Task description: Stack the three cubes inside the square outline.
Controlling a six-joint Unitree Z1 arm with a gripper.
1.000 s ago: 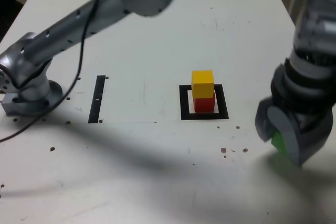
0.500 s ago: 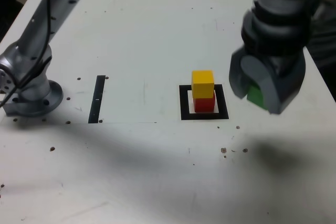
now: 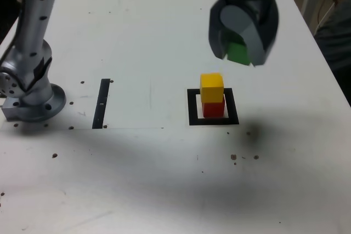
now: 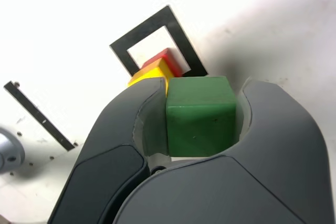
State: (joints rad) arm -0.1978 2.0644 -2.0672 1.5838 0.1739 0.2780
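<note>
Here the hand (image 3: 239, 47) hangs in the air above the white bench (image 3: 153, 36), its two grey jaws closed tight on the green cube (image 3: 238, 53). In the wrist view the green cube (image 4: 199, 114) sits squarely between the jaws, gripped on two opposite faces, with its near face and top face showing. In the exterior view the held cube is above the stack and a little toward that view's right, clear of it and not touching.

The yellow cube (image 3: 211, 87) rests on top of the red cube (image 3: 213, 108), and the red cube stands inside the square outline (image 3: 192, 108), a thick black frame with a white centre. The yellow cube sits roughly in line with the red one beneath it. Both stacked cubes also show in the wrist view, just past the hand.

Toward the exterior view's left lies a thin black strip (image 3: 101, 103), well apart from the outline, and beyond it the arm's grey base (image 3: 33, 102) stands on the bench. Small dark specks dot the bench surface.
</note>
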